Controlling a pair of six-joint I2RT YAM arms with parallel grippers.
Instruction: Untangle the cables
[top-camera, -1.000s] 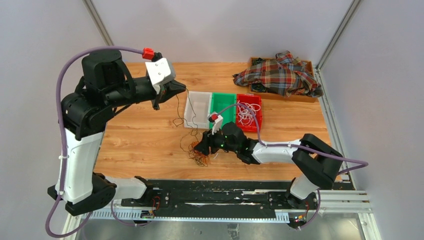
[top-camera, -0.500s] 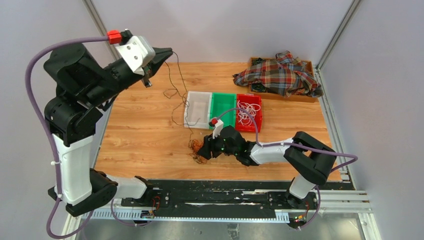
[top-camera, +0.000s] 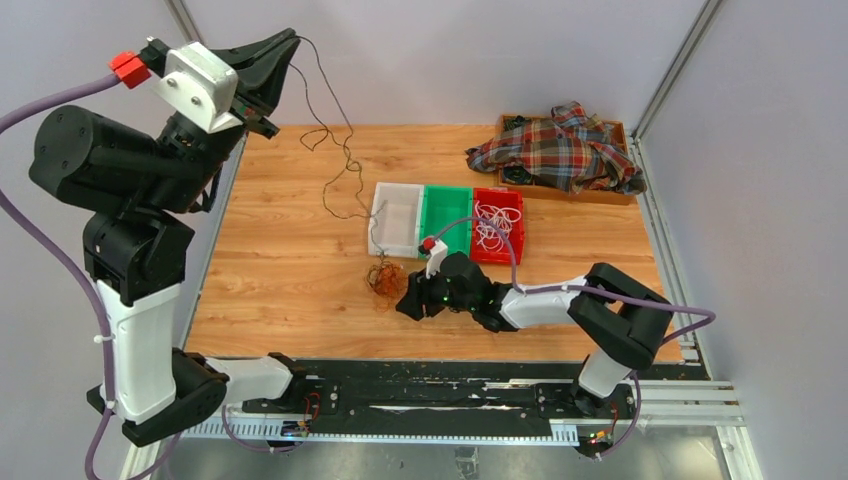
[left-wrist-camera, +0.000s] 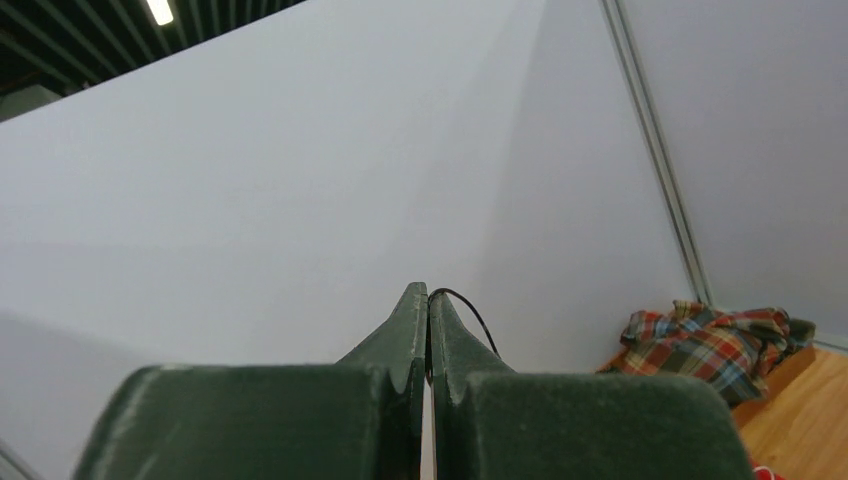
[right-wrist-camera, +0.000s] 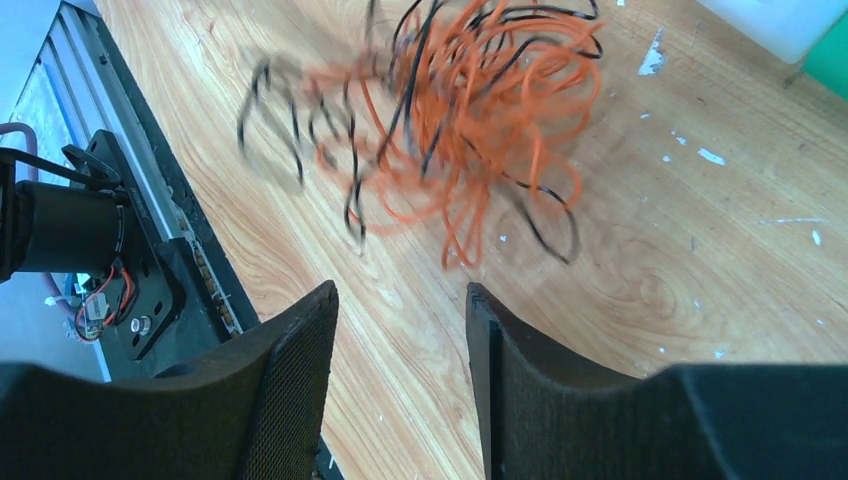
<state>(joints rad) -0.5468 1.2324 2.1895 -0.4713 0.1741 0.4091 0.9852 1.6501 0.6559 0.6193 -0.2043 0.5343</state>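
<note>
My left gripper (top-camera: 291, 38) is raised high at the far left, shut on a thin black cable (top-camera: 345, 170). The cable hangs from the tips down to a tangle of orange and black cables (top-camera: 384, 280) on the table. In the left wrist view the jaws (left-wrist-camera: 428, 296) are closed with the black cable (left-wrist-camera: 478, 320) curling out of the tip. My right gripper (top-camera: 406, 303) is low on the table just right of the tangle, open and empty. In the right wrist view the tangle (right-wrist-camera: 470, 110) is blurred, just beyond the gripper (right-wrist-camera: 400, 300).
A clear bin (top-camera: 397, 219), a green bin (top-camera: 446, 215) and a red bin (top-camera: 512, 238) holding white cables (top-camera: 488, 225) stand side by side behind the tangle. A plaid shirt (top-camera: 560, 150) lies in a wooden tray (top-camera: 622, 128) at the back right.
My left arm has risen up and to the far left, drawing the black cable out long. The tangle has shifted a little away from the right gripper, toward the bins.
</note>
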